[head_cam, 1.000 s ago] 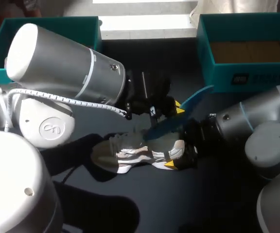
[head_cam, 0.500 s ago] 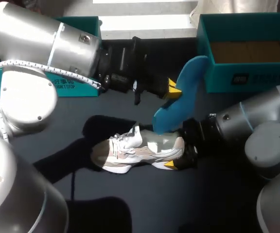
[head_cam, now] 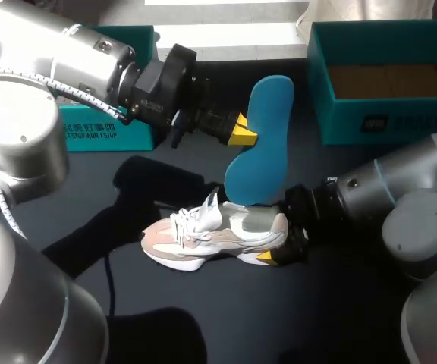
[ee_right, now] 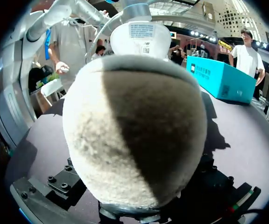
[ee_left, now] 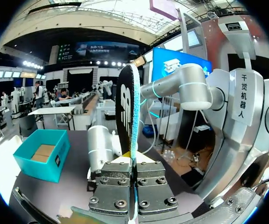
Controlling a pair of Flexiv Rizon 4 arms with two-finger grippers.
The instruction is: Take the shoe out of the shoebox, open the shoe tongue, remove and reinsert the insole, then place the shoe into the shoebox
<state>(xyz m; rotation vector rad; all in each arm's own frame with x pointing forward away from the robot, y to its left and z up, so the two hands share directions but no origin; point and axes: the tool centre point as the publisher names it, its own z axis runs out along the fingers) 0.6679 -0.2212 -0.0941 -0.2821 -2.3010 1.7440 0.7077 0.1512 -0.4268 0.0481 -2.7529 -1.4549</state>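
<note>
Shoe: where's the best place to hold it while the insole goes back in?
By the heel, from behind, where the right gripper clamps it. The shoe sits sole-down with its opening up, so a heel grip leaves the opening free for the insole in the left gripper.

Head camera looks down from behind onto the worktop [head_cam: 226, 326]. Left wrist camera sights along the insole [ee_left: 125, 102]; right wrist camera crowds the shoe [ee_right: 134, 130] heel; the head view shares both.
</note>
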